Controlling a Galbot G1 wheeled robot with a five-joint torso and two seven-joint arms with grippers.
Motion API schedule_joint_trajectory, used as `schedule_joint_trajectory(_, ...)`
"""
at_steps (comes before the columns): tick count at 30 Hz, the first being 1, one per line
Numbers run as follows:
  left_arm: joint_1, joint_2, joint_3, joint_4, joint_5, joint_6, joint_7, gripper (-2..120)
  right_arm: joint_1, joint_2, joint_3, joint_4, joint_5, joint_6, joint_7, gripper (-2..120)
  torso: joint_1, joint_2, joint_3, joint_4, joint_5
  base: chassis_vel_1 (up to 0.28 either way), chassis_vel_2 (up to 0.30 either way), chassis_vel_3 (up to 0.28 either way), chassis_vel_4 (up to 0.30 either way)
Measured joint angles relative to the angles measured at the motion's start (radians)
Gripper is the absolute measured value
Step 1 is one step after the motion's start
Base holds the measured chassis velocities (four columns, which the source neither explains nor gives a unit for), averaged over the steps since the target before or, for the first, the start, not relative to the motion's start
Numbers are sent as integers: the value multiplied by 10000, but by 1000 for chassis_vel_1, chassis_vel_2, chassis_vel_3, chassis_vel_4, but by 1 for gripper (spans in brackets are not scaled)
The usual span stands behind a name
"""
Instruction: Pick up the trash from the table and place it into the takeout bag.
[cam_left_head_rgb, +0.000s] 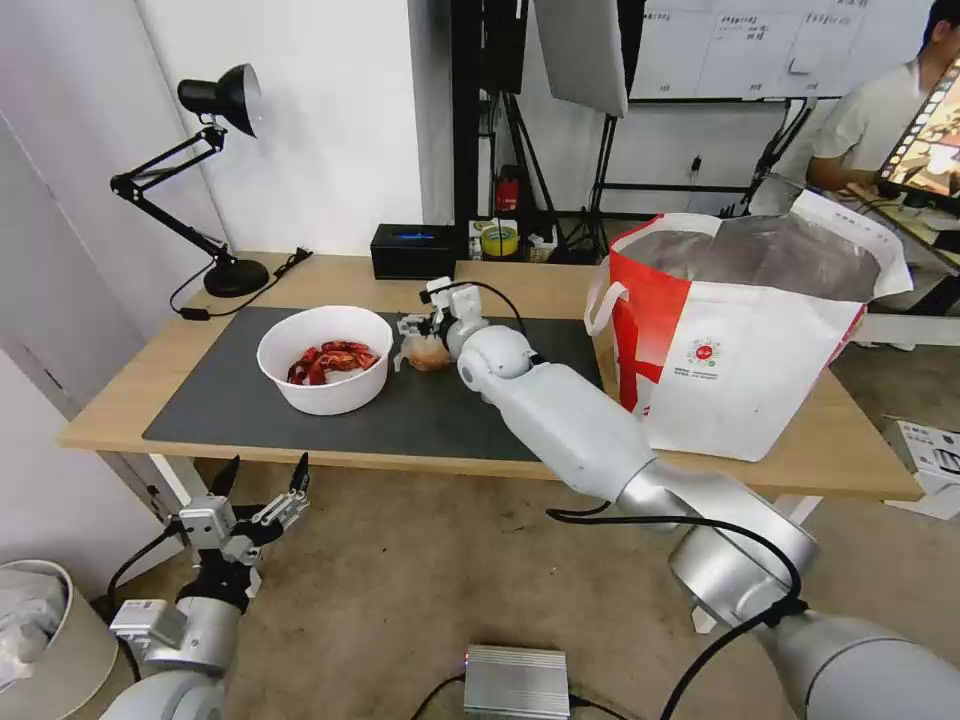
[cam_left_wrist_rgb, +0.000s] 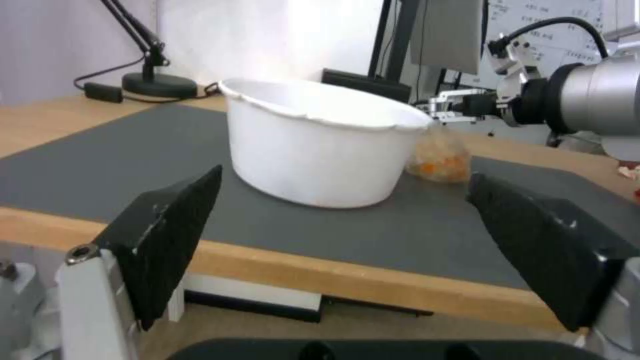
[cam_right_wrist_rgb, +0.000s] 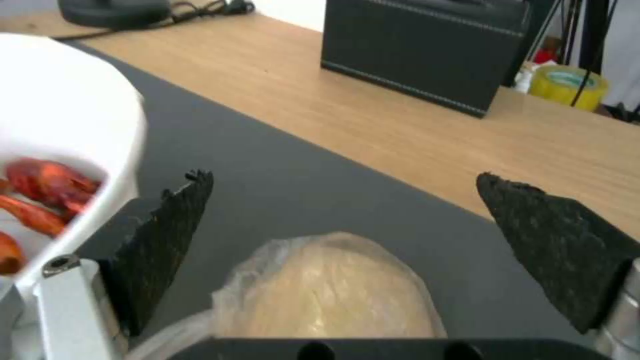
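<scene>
The trash on the table (cam_left_head_rgb: 130, 405) is a white round bowl of red scraps (cam_left_head_rgb: 325, 360) and a clear-wrapped pale-orange lump (cam_left_head_rgb: 428, 352) just right of it, both on the dark grey mat (cam_left_head_rgb: 230, 405). My right gripper (cam_left_head_rgb: 412, 326) hovers open directly over the lump (cam_right_wrist_rgb: 333, 295), its black fingers (cam_right_wrist_rgb: 173, 235) spread to either side without touching it. The bowl (cam_right_wrist_rgb: 60, 165) is close beside one finger. My left gripper (cam_left_head_rgb: 262, 482) hangs open in front of the table's front edge, facing the bowl (cam_left_wrist_rgb: 320, 150) and lump (cam_left_wrist_rgb: 440, 157). The takeout bag (cam_left_head_rgb: 740, 340) stands open at the table's right.
A black box (cam_left_head_rgb: 412, 250) sits at the back of the table, a yellow tape roll beyond its back edge, a black desk lamp (cam_left_head_rgb: 215, 180) at the back left. A bin (cam_left_head_rgb: 40, 640) and a metal box (cam_left_head_rgb: 515, 682) are on the floor.
</scene>
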Motion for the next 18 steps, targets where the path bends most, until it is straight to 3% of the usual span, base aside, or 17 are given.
schedule_joint_trajectory(18, -248, 167, 220, 417, -36, 11, -15, 100, -355, 206, 332, -1024, -762, 222, -467, 100, -1, 0, 0, -1, 1, 0, 0, 0, 0)
